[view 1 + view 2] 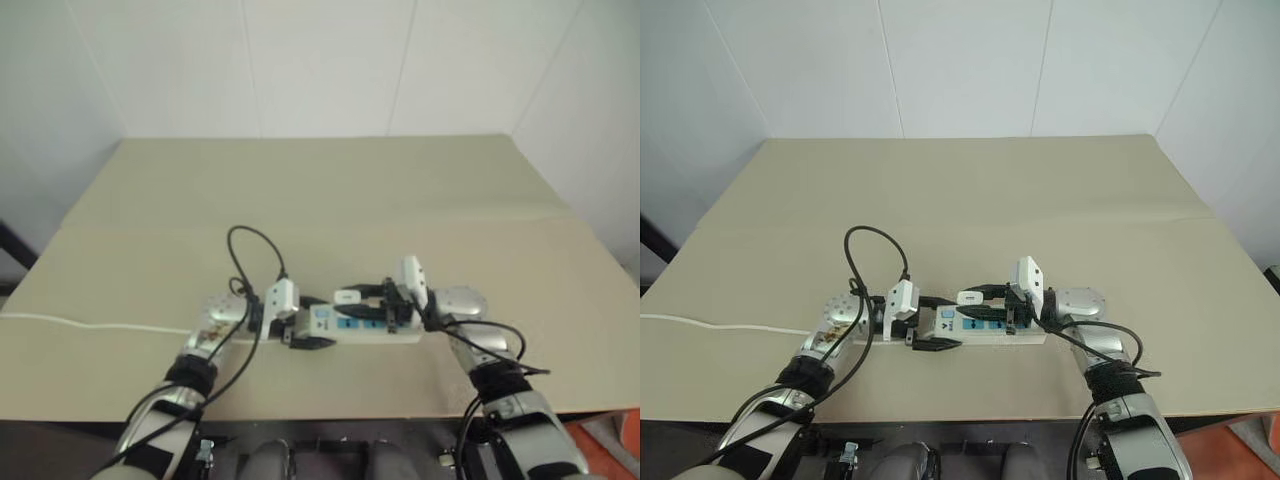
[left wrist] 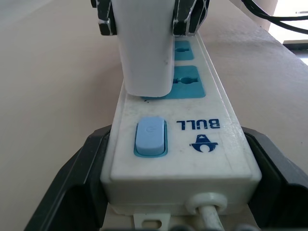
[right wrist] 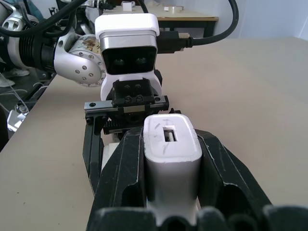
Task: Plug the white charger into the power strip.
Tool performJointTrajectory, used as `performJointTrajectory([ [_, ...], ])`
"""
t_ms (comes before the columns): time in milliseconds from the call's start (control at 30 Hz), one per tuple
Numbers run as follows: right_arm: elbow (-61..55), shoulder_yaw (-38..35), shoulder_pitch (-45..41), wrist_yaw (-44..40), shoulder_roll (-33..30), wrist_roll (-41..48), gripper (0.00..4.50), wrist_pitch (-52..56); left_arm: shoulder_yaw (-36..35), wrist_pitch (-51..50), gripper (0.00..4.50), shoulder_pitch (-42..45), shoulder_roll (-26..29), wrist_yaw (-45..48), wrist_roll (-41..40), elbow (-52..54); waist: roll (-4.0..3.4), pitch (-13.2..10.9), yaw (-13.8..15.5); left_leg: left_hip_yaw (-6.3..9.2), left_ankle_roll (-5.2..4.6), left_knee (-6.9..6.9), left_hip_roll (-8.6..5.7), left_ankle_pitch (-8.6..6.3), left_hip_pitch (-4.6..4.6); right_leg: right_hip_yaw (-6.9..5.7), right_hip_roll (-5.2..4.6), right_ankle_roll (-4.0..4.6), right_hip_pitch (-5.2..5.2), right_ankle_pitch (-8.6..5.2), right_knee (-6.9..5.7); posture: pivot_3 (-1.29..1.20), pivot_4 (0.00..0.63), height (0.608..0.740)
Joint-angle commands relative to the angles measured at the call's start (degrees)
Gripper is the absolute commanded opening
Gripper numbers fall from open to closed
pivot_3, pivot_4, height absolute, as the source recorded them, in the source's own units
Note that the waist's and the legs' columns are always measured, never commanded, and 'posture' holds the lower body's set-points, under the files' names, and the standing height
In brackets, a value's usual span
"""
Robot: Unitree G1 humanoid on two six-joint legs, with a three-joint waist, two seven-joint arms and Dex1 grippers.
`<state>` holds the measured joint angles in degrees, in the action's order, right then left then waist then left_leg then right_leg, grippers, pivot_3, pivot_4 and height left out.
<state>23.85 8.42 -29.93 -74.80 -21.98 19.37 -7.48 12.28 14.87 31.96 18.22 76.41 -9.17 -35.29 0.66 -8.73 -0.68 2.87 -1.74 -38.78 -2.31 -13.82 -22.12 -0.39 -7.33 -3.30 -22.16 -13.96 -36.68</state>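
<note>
the white charger (image 2: 144, 53) is standing on the first blue socket of the power strip (image 2: 192, 139), next to the switch, with the right gripper (image 3: 171, 192) clamping it. the left gripper (image 2: 178, 192) is bracing the strip's switch end on the table (image 1: 330, 190). misaligned prongs could be jamming. the left wrist view is showing the charger's base at the socket; the right wrist view is showing its usb port.

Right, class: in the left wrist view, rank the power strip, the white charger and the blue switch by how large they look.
1. power strip
2. white charger
3. blue switch
The strip's nearness to the camera exaggerates its size.
</note>
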Motion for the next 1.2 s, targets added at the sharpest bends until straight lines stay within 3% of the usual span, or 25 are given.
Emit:
performJointTrajectory([
  [33,8.1,-1.3,1.7,0.3,-5.4,-4.0,1.11,0.6,0.3,-0.4,3.32,-1.6,2.1,1.4,0.4,1.3,0.0,0.0,0.0,0.0,0.0,0.0,0.0,0.0,0.0,0.0,0.0,0.0,0.0,0.0,0.0,0.0,0.15,0.74],
  [433,14.5,0.1,-0.6,-2.1,-7.1,-4.9,1.11,-1.3,-0.2,-1.4,3.32,-3.8,3.5,0.3,-0.1,4.4,0.02,0.0,0.0,-0.01,0.0,0.01,0.02,0.0,0.08,0.02,0.0,0.01,0.05,0.0,0.02,0.0,0.15,0.74],
  [867,14.4,2.5,-2.5,-2.1,-4.1,-4.6,1.11,0.5,-0.2,-1.7,3.32,-4.2,3.7,-0.6,-0.3,5.2,0.03,0.0,-0.1,-0.02,0.01,0.03,0.05,-0.01,0.14,0.02,0.01,0.03,0.05,-0.01,0.01,0.0,0.15,0.74],
  [1200,3.5,2.1,0.4,-3.3,-5.1,-2.8,4.46,3.8,0.1,-1.8,3.32,-4.5,3.5,-1.5,-0.7,5.3,0.14,0.1,-0.4,-0.02,0.08,0.15,0.26,-0.05,0.15,0.02,0.24,0.14,-0.01,-0.07,0.0,0.0,0.15,0.74],
])
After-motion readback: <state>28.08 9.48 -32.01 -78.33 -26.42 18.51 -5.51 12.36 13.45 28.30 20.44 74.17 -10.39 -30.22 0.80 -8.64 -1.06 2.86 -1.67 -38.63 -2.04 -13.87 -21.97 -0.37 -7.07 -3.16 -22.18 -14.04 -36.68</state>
